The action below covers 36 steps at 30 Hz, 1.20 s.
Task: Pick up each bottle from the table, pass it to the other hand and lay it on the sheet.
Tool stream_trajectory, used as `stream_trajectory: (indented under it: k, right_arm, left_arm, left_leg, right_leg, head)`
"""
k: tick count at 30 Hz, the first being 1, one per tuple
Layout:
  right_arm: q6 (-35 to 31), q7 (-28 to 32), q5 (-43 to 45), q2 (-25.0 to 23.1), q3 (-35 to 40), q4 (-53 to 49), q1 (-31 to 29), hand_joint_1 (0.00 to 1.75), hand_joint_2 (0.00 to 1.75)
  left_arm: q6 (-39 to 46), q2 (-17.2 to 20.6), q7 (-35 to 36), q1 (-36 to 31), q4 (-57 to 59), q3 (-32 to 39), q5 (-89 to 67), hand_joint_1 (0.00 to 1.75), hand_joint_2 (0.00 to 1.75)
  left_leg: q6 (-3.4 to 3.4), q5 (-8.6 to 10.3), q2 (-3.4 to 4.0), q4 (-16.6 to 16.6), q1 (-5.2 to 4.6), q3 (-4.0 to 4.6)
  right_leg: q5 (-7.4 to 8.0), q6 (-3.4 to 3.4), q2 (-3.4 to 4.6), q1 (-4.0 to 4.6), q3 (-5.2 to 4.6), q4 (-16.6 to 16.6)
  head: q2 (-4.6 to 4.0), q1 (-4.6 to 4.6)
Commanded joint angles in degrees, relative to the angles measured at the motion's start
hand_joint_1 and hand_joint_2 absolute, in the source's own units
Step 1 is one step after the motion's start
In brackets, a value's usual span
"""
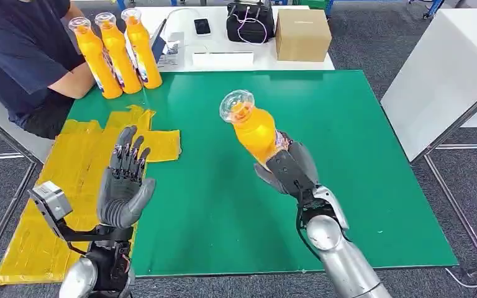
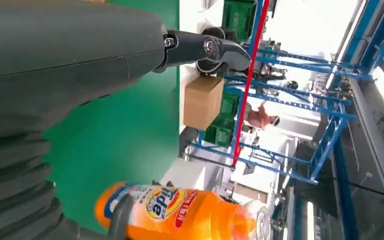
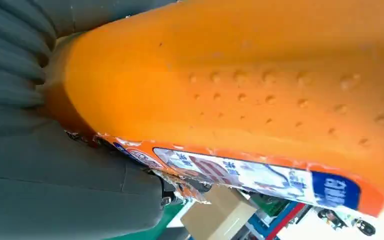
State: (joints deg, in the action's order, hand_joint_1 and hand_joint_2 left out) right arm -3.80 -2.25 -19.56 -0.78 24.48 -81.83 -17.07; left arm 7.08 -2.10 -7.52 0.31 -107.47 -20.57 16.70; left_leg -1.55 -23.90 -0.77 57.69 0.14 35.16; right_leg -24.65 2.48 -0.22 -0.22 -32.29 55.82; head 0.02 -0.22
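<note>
Handover is the step now, as I judge it. Right hand (image 1: pixel 289 167) grips the bottle (image 1: pixel 251 127) around its lower body and holds it above the green mat (image 1: pixel 348 155), tilted, with the clear cap pointing up and toward the left side. Left hand (image 1: pixel 124 183) is raised over the near edge of the yellow sheet (image 1: pixel 81 143), palm toward the bottle, fingers spread wide and holding nothing. The two hands are well apart.

To do this well, I think the left hand should close on the free upper body of the bottle, between the cap and the right fingers, because the lower part is covered. The right hand should release only after the left grip is firm; the bottle looks full, so it may slip.

Room between the hands is open green mat, with nothing standing there. Three more bottles (image 1: pixel 119 53) stand at the far left corner, near a person's arm (image 1: pixel 68 84), so the left hand should not swing far forward. The sheet is wrinkled and hangs over the table's left edge; I would lay the bottle on its inner part, away from that edge.
</note>
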Motion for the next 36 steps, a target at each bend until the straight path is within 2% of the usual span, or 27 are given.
stream_trajectory:
  k: [1,4,9,16,28,29,36]
  right_arm:
    - [-0.1,-0.4,1.4,-1.2,0.4,1.4,-1.9,1.75,1.75]
    - [0.7,-0.5,2.3,-2.2,2.4,3.1,-3.3,1.75,1.75]
    - [0.2,-0.7,1.7,-5.1,7.4,5.8,-6.3,1.75,1.75]
    - [-0.3,-0.9,-1.6,-4.8,11.7,5.5,-8.0,1.75,1.75]
    - [0.6,-1.8,-2.2,-5.3,14.9,7.6,-9.8,1.75,1.75]
    - [0.5,-1.9,-2.6,-5.2,15.5,7.4,-9.5,1.75,1.75]
    - [0.6,-2.0,-3.2,-4.9,17.5,8.0,-8.0,1.75,1.75]
  left_arm:
    - [-0.4,0.8,0.9,-3.3,2.2,-2.5,0.1,0.0,1.75]
    - [-1.2,0.4,1.5,-3.9,3.3,-3.8,0.4,0.0,1.75]
    - [-2.4,0.1,1.2,-4.8,5.3,-9.8,1.7,0.0,1.75]
    - [-2.8,1.0,1.6,-6.7,6.2,-12.4,3.2,0.0,1.75]
    - [-2.6,0.9,2.4,-7.9,7.7,-13.2,4.3,0.0,1.75]
    - [-2.0,0.9,2.4,-7.8,7.6,-12.9,4.1,0.0,1.75]
    - [0.2,0.9,2.0,-6.8,6.5,-9.7,2.9,0.0,1.75]
  left_leg:
    - [0.05,-0.02,0.03,0.0,0.01,-0.06]
    - [0.04,-0.02,0.08,0.0,0.01,-0.04]
    - [0.07,-0.08,0.26,0.0,0.03,-0.14]
    - [0.07,-0.05,0.09,0.0,0.03,-0.13]
    - [0.04,-0.01,0.07,0.0,0.01,-0.01]
    - [0.1,-0.1,0.14,0.0,0.05,-0.21]
    - [0.06,-0.03,0.1,0.0,0.04,-0.07]
  right_leg:
    - [-0.03,-0.03,0.0,0.01,0.06,0.0]
    - [-0.02,-0.02,0.03,0.02,0.03,0.0]
    - [-0.02,-0.04,0.19,0.03,0.13,0.0]
    - [-0.05,-0.04,0.03,0.03,0.14,0.0]
    - [-0.02,-0.03,0.02,0.01,0.03,0.0]
    - [-0.1,-0.07,0.06,0.05,0.23,0.0]
    - [-0.02,-0.04,0.06,0.04,0.09,-0.1]
  head:
    - [0.0,0.0]
    - [0.0,0.0]
    - [0.0,0.0]
    - [0.0,0.0]
    - [0.0,0.0]
    - [0.0,0.02]
    - [0.0,0.02]
